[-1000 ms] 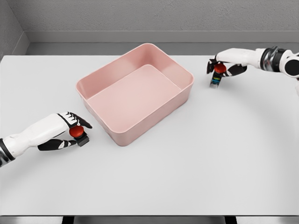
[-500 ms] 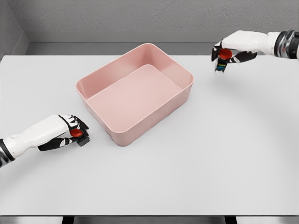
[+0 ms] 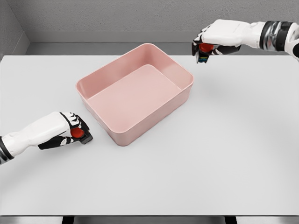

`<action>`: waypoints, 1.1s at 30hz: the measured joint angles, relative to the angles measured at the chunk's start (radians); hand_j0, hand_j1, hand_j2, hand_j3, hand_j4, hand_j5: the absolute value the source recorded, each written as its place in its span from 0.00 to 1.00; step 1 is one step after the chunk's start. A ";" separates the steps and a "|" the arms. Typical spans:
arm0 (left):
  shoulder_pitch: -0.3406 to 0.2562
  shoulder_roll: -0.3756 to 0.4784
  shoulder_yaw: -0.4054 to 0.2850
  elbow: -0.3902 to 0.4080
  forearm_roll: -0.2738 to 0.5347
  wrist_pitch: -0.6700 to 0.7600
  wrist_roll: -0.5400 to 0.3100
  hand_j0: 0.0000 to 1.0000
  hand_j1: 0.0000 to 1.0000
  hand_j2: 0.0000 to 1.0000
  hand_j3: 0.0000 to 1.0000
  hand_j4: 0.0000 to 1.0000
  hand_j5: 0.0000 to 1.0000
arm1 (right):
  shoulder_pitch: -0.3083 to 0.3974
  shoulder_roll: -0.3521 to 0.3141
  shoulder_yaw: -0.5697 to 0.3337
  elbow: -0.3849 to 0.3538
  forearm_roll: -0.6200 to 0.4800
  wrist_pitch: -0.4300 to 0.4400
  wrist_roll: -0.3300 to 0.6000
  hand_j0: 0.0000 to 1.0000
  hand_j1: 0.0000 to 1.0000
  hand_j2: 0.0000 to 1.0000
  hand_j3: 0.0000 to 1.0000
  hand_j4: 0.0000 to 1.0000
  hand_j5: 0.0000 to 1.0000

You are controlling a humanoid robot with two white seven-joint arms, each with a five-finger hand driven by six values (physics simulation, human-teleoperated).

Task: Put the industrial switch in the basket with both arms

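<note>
The right hand (image 3: pixel 211 43) is closed around a red-capped switch (image 3: pixel 204 49), holding it in the air just beyond the far right corner of the pink basket (image 3: pixel 96 79), with open room between them. The left hand (image 3: pixel 65 130) curls its fingers around a second red-capped switch (image 3: pixel 79 134) low on the white tabletop (image 3: pixel 224 154), just beside the basket's near left wall. The tabletop's front and right stretches lie wide.
</note>
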 measured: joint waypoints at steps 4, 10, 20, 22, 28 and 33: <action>-0.002 0.024 0.003 -0.013 0.022 0.000 0.000 0.50 0.50 0.50 0.50 0.50 0.50 | 0.000 0.019 0.002 -0.066 0.006 0.035 0.000 0.54 0.54 0.54 0.54 0.54 0.54; 0.000 0.079 0.013 -0.025 0.064 0.000 0.000 0.51 0.51 0.51 0.51 0.51 0.51 | -0.002 0.091 0.029 -0.085 0.011 0.056 0.000 0.54 0.54 0.54 0.54 0.54 0.54; -0.021 0.129 0.053 -0.031 0.112 0.000 0.000 0.51 0.51 0.51 0.51 0.51 0.51 | -0.011 0.207 0.068 -0.080 0.034 0.082 0.001 1.00 1.00 1.00 1.00 1.00 1.00; -0.031 0.132 0.057 -0.032 0.120 0.000 0.000 0.51 0.51 0.51 0.51 0.51 0.51 | -0.012 0.213 0.068 -0.079 0.035 0.084 0.001 1.00 1.00 1.00 1.00 1.00 1.00; -0.040 0.133 0.061 -0.033 0.129 0.000 0.000 0.51 0.51 0.51 0.51 0.51 0.51 | -0.060 0.248 0.069 -0.081 0.037 0.112 0.000 1.00 1.00 1.00 1.00 1.00 1.00; -0.071 0.128 0.062 -0.034 0.132 0.000 0.001 0.51 0.51 0.51 0.51 0.51 0.51 | -0.058 0.274 0.074 -0.080 0.039 0.127 0.000 1.00 1.00 1.00 1.00 1.00 1.00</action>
